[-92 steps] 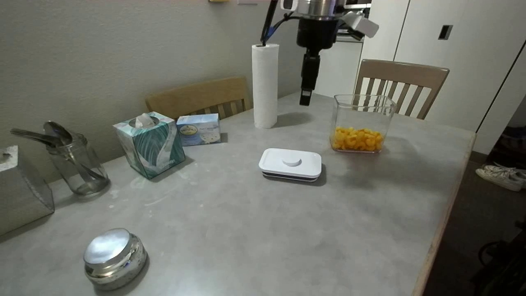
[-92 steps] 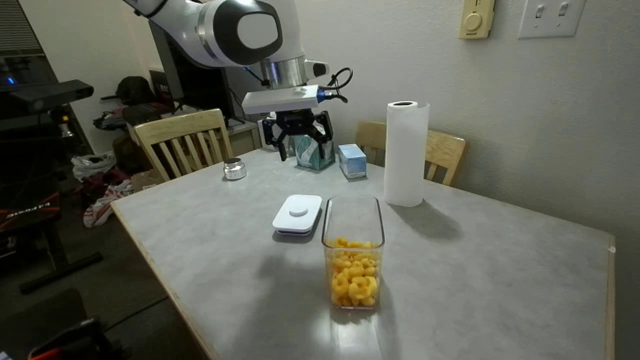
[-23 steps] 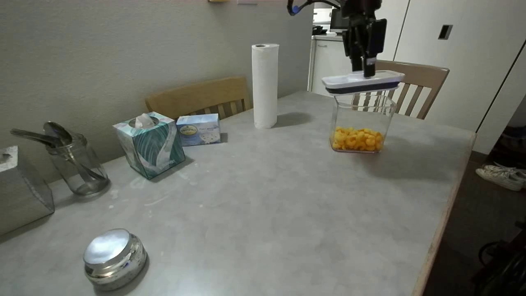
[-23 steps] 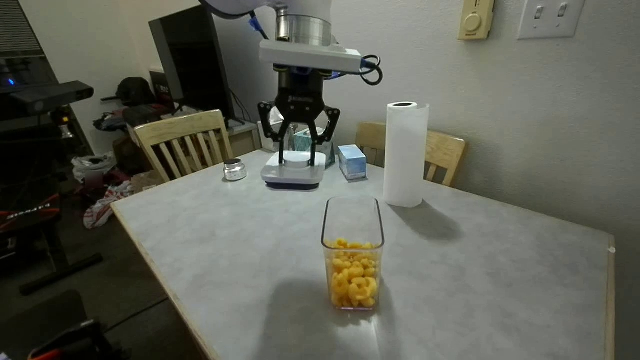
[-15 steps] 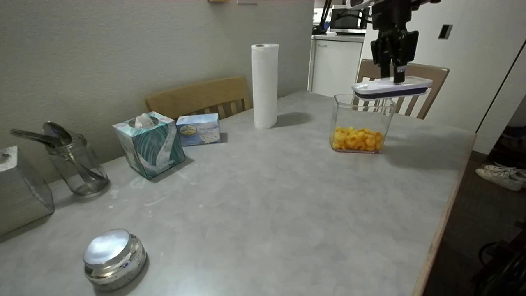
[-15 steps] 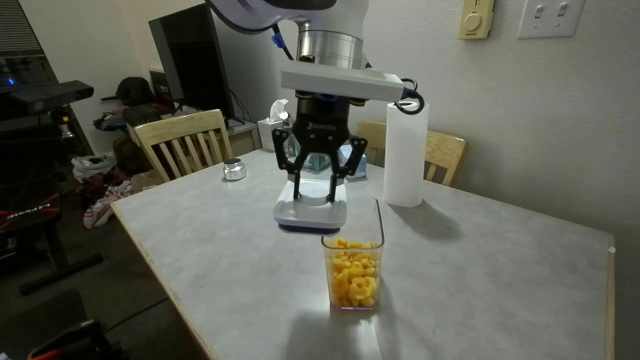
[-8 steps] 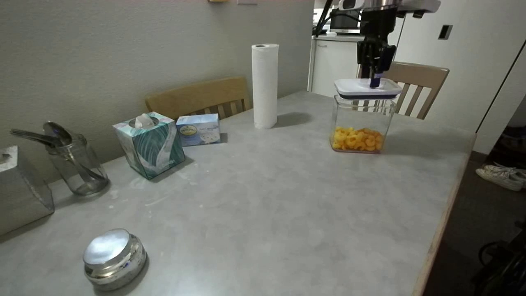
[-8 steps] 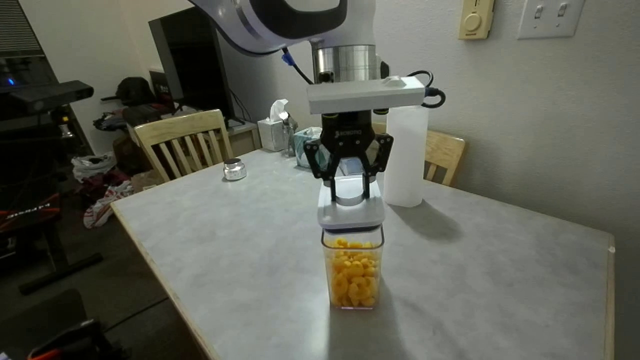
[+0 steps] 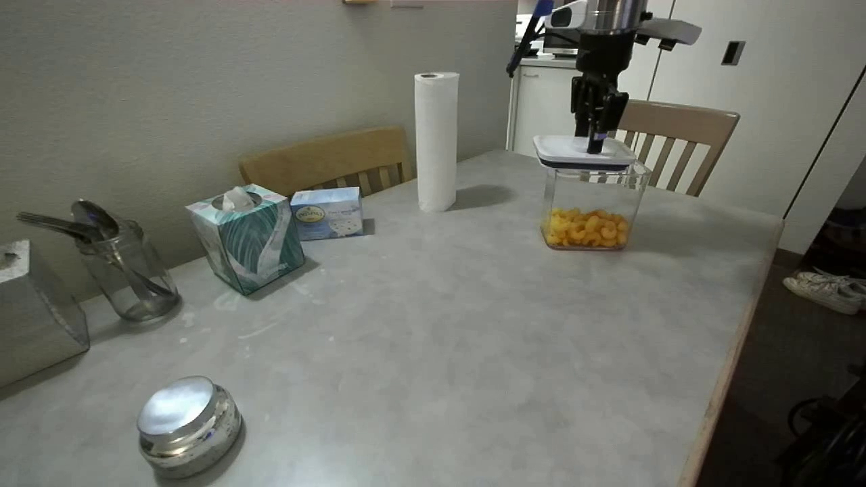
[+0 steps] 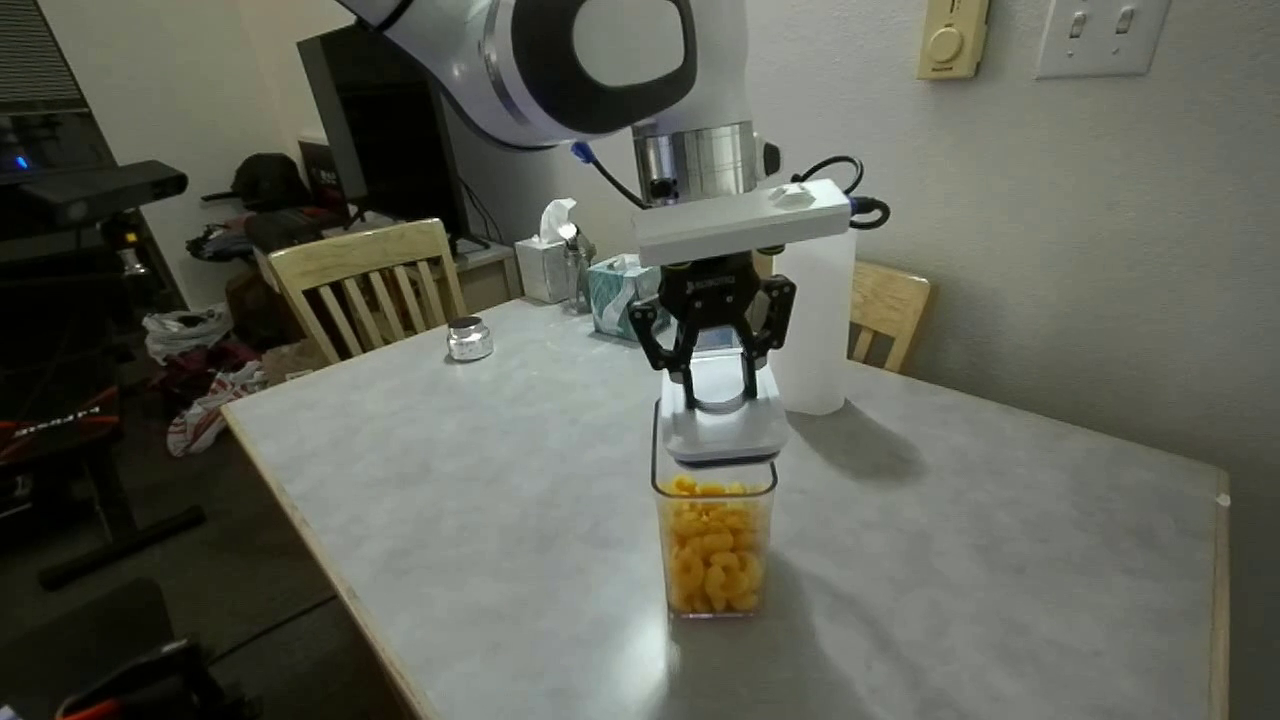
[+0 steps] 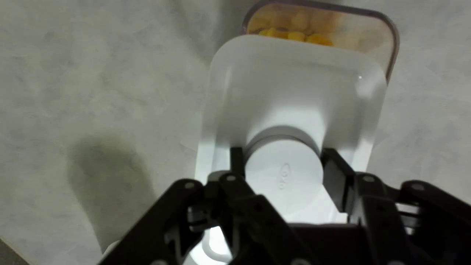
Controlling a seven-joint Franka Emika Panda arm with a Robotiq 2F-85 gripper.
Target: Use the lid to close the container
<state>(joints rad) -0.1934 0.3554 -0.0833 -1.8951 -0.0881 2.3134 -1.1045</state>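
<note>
The lid (image 9: 558,150) is a flat white rounded rectangle with a dark seal beneath and a round raised centre piece. My gripper (image 10: 720,397) is shut on that centre piece; the fingers sit on both sides of it in the wrist view (image 11: 283,158). The container (image 9: 595,193) is a clear box with orange-yellow pieces, upright on the table. The lid is at rim height over the container but offset and slightly tilted. In an exterior view the front rim (image 10: 714,494) shows uncovered, and in the wrist view one end of the container (image 11: 393,33) sticks out past the lid.
A paper-towel roll (image 9: 436,142) stands behind the gripper. A teal tissue box (image 9: 247,237), a blue tea box (image 9: 329,213), a glass jar with utensils (image 9: 135,284) and a round metal tin (image 9: 189,426) stand further along the table. A chair (image 9: 666,118) is behind the container.
Earlier the lid lay on the table under the gripper. It was taken hold of, lifted and carried to the container. In the last half second it dropped lower, tilted and shifted; the container moved slightly.
</note>
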